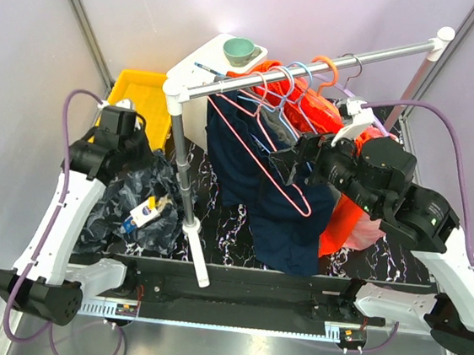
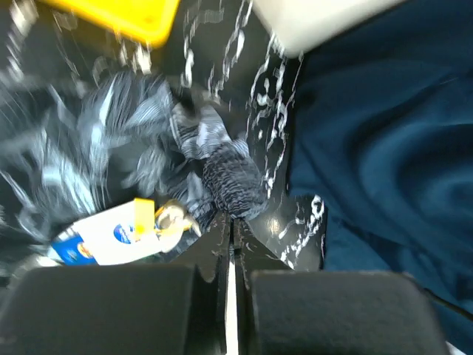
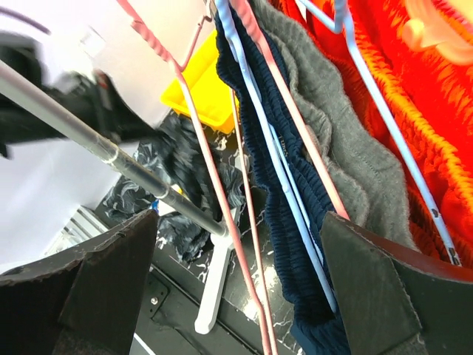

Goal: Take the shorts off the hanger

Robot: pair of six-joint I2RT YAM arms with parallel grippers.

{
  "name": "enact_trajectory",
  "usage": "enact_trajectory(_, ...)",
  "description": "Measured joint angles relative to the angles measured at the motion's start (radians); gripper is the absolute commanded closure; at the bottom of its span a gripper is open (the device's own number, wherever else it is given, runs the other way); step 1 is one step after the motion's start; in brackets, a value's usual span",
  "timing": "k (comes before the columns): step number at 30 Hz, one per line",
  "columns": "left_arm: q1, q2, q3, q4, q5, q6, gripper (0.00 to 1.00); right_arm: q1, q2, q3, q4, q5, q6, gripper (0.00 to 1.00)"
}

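Note:
The shorts (image 1: 129,196), dark with pale leaf shapes, lie in a heap on the black marbled table at the left, off the hanger, with white paper tags (image 1: 144,212) on them. My left gripper (image 1: 147,168) hangs over them. In the blurred left wrist view its jaws (image 2: 232,218) are pressed together, with a gathered peak of the shorts (image 2: 229,181) at the tips. The pink hanger (image 1: 256,153) hangs bare from the rail. My right gripper (image 1: 285,167) is open, and in the right wrist view (image 3: 236,281) the hanger's wires (image 3: 230,226) pass between its fingers.
The silver rail (image 1: 316,71) stands on a silver post (image 1: 186,189). A navy garment (image 1: 283,225) on a light blue hanger (image 1: 293,86) and an orange garment (image 1: 342,227) hang beside the pink hanger. A yellow bin (image 1: 148,92) and a white box (image 1: 206,68) stand behind.

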Motion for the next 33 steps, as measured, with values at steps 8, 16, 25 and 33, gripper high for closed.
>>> enact_trajectory(8,0.108,-0.194,-0.273,-0.011,0.002,-0.24,1.0,0.0,-0.02,-0.004,0.013,0.002,0.004,0.0)
enact_trajectory(16,0.269,-0.306,-0.452,-0.128,-0.027,-0.458,0.55,0.0,-0.043,-0.028,0.011,0.018,0.005,0.0)
enact_trajectory(25,0.357,-0.249,-0.521,-0.107,-0.043,-0.532,0.01,0.0,-0.084,-0.03,0.001,0.061,0.007,0.0)
enact_trajectory(33,0.366,-0.094,-0.599,0.038,-0.035,-0.51,0.01,0.0,-0.11,-0.029,-0.029,0.109,-0.011,0.0)
